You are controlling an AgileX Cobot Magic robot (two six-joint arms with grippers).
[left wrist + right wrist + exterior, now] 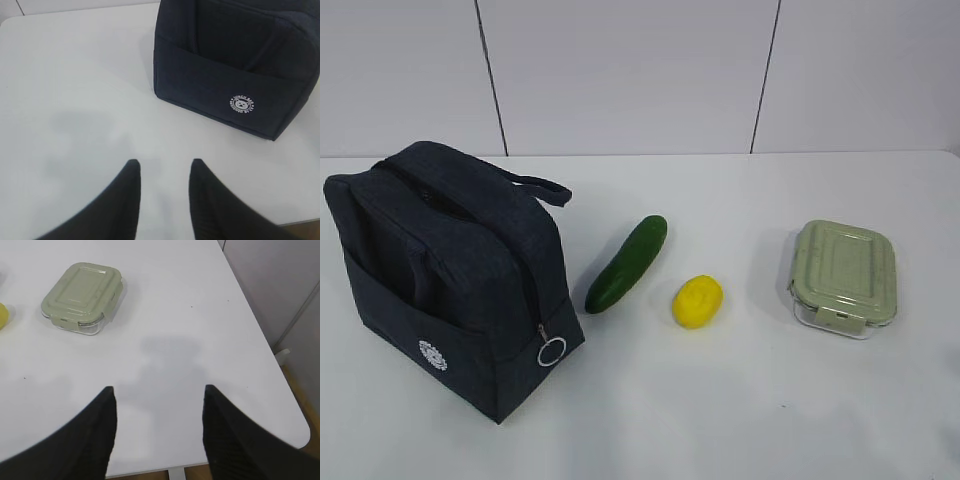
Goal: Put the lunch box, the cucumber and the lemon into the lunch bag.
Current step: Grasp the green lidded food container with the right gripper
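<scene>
The navy lunch bag (450, 270) stands at the left of the white table, zipper open, its silver ring pull (551, 350) hanging at the front corner; it also shows in the left wrist view (235, 65). The dark green cucumber (626, 263) lies right of the bag. The yellow lemon (697, 301) lies right of the cucumber; its edge shows in the right wrist view (3, 316). The lunch box (844, 276) with its sage-green lid sits at the right, also in the right wrist view (82, 298). My left gripper (165, 167) is open and empty, near the bag's front. My right gripper (159, 392) is open and empty, short of the lunch box. Neither gripper shows in the exterior view.
The table's right edge (270, 345) and front edge (150, 471) lie close to my right gripper. A white panelled wall (640, 70) stands behind the table.
</scene>
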